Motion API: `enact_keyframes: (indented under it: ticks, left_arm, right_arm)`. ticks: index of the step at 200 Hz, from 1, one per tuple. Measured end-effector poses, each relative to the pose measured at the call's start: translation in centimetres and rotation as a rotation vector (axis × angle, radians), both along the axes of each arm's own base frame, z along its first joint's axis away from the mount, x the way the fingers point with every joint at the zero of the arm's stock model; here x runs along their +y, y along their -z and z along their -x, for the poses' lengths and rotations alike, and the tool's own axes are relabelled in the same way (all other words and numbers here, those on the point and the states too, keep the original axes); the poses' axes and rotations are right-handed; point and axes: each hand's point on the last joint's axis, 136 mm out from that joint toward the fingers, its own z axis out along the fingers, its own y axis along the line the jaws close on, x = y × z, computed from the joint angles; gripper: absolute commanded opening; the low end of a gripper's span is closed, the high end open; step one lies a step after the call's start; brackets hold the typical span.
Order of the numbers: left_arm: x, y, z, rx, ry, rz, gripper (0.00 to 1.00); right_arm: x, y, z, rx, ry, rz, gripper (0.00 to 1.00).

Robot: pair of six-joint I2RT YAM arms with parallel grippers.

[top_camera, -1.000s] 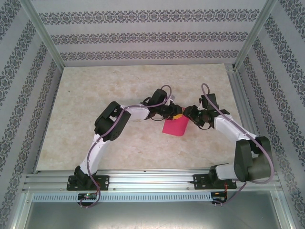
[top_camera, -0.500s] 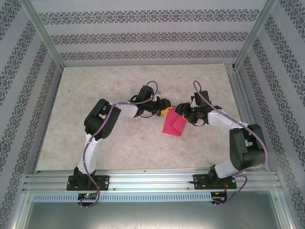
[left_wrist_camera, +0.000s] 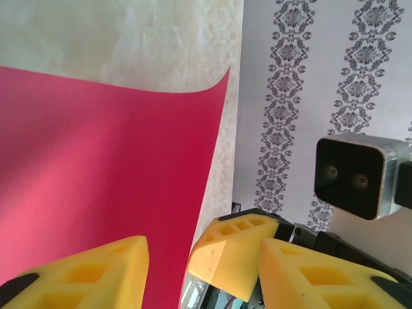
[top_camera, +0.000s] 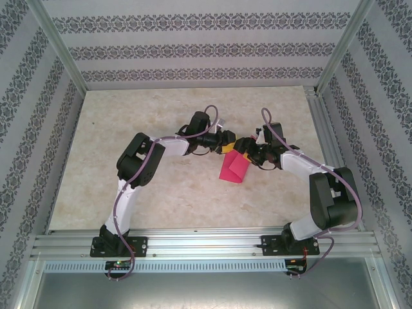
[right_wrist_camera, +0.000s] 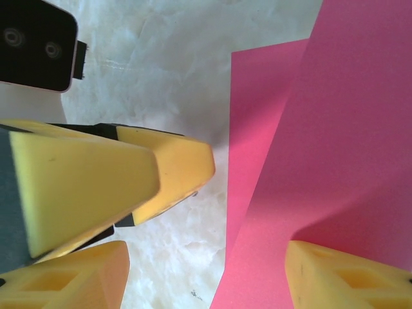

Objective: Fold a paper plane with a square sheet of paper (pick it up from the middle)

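The sheet (top_camera: 233,168) lies mid-table, half folded, with one flap standing up. At its far edge the left gripper (top_camera: 226,148) and right gripper (top_camera: 243,147) meet nose to nose, jaws apart, pinching nothing. Best move now, I'd say: press that flap flat along the crease.

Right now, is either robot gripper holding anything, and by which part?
Nothing looks gripped: the left gripper and right gripper stand open at the far edge of the sheet of paper.

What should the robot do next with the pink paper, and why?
Probably close the right gripper on the sheet of paper: its jaws stand open at the sheet's edge, and the half-folded sheet lies loose, curling up off the table.
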Motion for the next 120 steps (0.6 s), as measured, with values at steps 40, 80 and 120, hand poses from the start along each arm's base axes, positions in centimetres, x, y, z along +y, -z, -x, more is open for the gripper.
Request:
enact_keyframes:
  ticks: [40,80,120]
  left_arm:
    - [-0.5,0.5,0.3,0.013,0.044,0.004,0.45]
    - [-0.9,0.8,0.6,0.015,0.057,0.002,0.38]
    - [-1.4,1.3,0.5,0.022,0.071,-0.005,0.42]
  right_arm:
    - [0.1,0.2,0.2,0.007,-0.005,-0.005,0.65]
    - [0.0,0.5,0.5,0.017,-0.006,-0.006,0.65]
    - [0.0,0.7,0.7,0.020,-0.007,-0.009,0.65]
